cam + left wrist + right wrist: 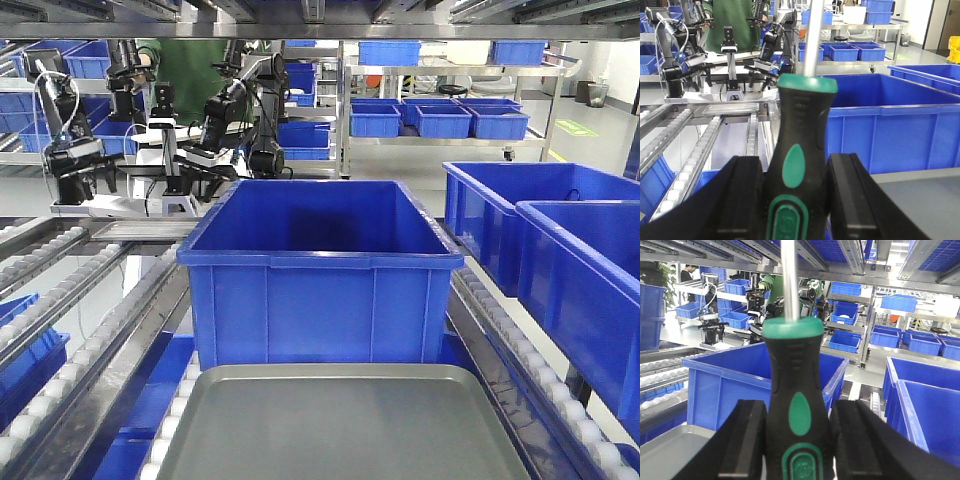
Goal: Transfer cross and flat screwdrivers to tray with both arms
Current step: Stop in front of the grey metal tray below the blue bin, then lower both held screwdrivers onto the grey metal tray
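My left gripper is shut on the black-and-green handle of a screwdriver, with its steel shaft pointing up out of the frame. My right gripper is shut on a second, matching screwdriver, also upright. Both tips are out of view, so I cannot tell cross from flat. The grey metal tray lies at the near edge in the front view. It also shows at lower right in the left wrist view and at lower left in the right wrist view. Neither of my grippers shows in the front view.
A large blue bin stands just behind the tray. More blue bins sit to the right. Roller conveyor rails run along the left. Another robot station with arms stands at the back left.
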### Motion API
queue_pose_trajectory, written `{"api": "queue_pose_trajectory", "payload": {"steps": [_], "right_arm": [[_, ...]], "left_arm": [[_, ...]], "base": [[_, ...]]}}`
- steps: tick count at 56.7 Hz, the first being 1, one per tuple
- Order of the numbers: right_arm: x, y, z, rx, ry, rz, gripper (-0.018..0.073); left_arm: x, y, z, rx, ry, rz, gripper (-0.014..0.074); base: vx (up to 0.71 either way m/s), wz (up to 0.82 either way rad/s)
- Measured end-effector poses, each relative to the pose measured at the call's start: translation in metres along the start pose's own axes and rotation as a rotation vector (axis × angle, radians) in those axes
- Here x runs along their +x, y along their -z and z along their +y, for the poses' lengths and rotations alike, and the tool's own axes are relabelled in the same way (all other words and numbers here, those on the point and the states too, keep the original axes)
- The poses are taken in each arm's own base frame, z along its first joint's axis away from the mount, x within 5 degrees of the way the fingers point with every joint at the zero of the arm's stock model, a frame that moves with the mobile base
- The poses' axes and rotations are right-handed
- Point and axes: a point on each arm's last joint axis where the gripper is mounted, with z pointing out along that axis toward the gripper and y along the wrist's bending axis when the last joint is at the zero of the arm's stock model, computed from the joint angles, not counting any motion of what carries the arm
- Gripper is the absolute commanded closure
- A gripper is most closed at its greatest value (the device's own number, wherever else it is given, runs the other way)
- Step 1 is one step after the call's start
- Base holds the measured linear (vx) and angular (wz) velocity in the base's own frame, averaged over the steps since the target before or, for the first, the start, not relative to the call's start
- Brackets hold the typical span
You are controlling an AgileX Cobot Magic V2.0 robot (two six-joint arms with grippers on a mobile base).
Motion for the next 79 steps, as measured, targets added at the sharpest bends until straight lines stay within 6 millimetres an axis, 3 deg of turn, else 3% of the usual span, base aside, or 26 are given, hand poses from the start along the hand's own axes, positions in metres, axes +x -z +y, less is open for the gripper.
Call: {"api": "queue_pose_trajectory", "payload": {"steps": [20,28,41,52,63,69,79], "right_arm": [[0.001,-0.001,0.000,-0.004,-0.002,0.008,0.0568],[0.009,-0.018,-0.003,-0.027,-0.054,0.091,0.0568],[0.040,-0.072,-0.013,-0.065,-0.206,0.337,0.0568],[0.074,-0.125,-0.019,-0.139,-0.321,0.601,0.0568],[0.095,-0.164,-0.023,-0.191,-0.438,0.735,0.0568],[0.108,-0.185,-0.017,-0.224,-0.471,0.793,0.0568],[0.126,-0.217,0.013,-0.322,-0.507,0.878,0.0568]], "left_arm": [[0.000,0.000,0.000,0.002,0.003,0.001,0.0601],[0.003,-0.011,-0.002,0.023,0.050,0.042,0.0601],[0.025,-0.073,-0.013,0.134,0.128,0.287,0.0597],[0.049,-0.140,-0.037,0.293,0.209,0.504,0.0597],[0.085,-0.196,-0.065,0.394,0.350,0.727,0.0597],[0.098,-0.218,-0.086,0.465,0.379,0.793,0.0597],[0.109,-0.246,-0.117,0.536,0.443,0.836,0.0597]], "base": [[0.00,0.00],[0.00,0.00],[0.00,0.00],[0.00,0.00],[0.00,0.00],[0.00,0.00],[0.00,0.00]]}}
